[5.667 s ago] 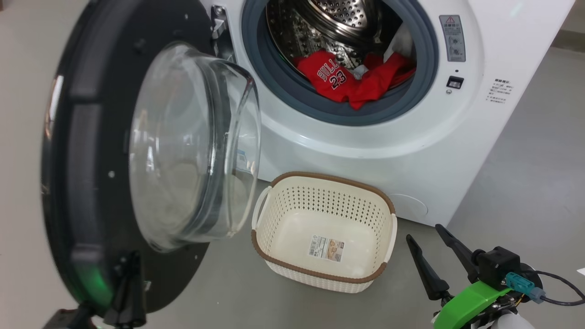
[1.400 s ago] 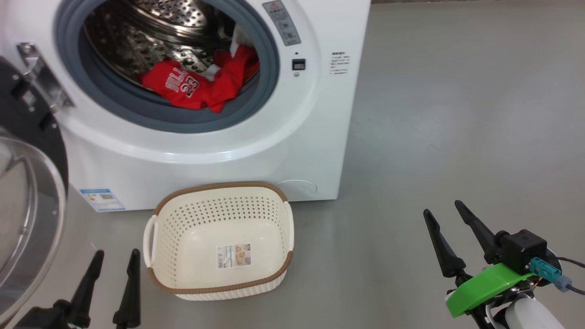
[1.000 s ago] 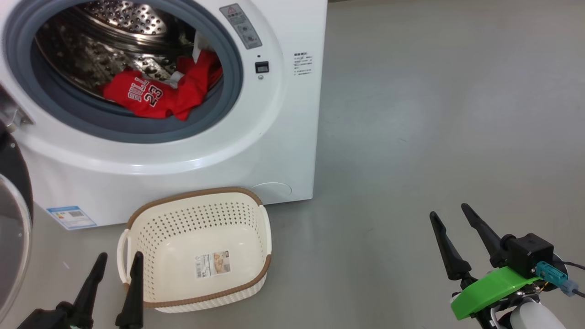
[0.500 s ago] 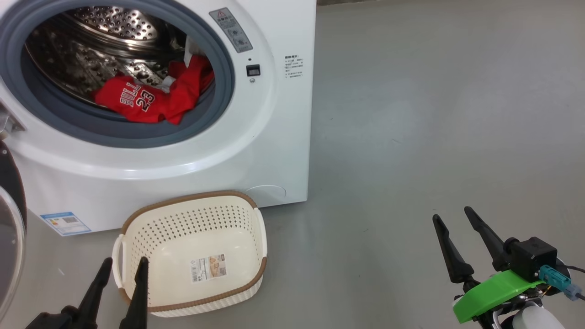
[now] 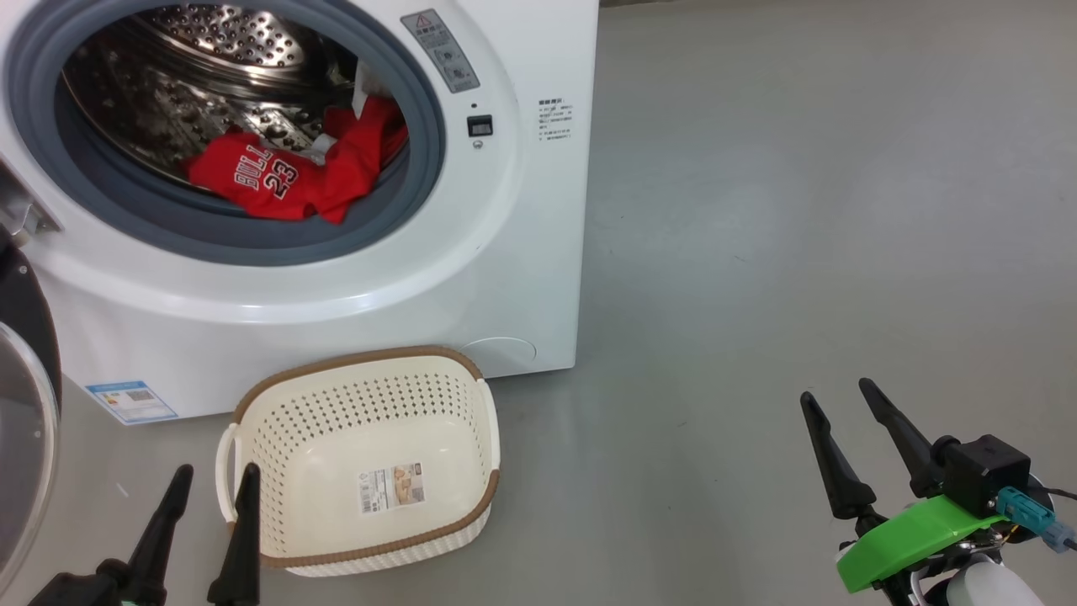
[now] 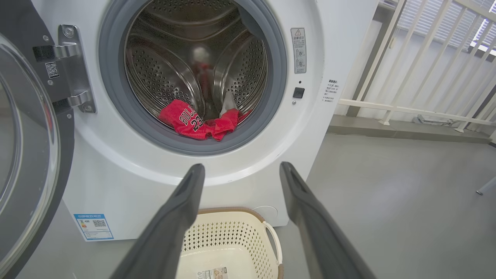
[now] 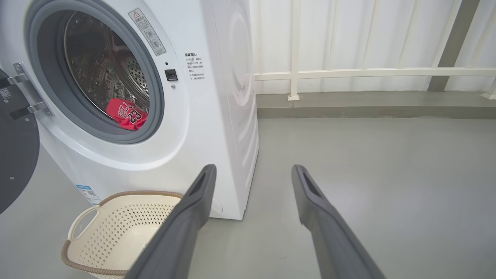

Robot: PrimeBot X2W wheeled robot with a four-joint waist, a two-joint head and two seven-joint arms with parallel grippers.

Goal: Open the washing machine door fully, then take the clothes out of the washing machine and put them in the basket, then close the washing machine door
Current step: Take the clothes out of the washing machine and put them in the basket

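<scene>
The clothes (image 5: 278,181) are seen low inside the washing machine (image 5: 522,252), partly draped on its grey gasket (image 5: 252,250); the basket (image 5: 362,358) is set on the floor just before it. The left gripper (image 5: 215,475) and right gripper (image 5: 836,394) are held spread, empty. The washing machine door (image 5: 25,337), swung out at the left, could be struck during a left-arm reach, and fabric could be snagged on the gasket.

Smooth grey floor (image 5: 799,210); white railing (image 7: 368,72) along a pale wall (image 7: 348,35).
</scene>
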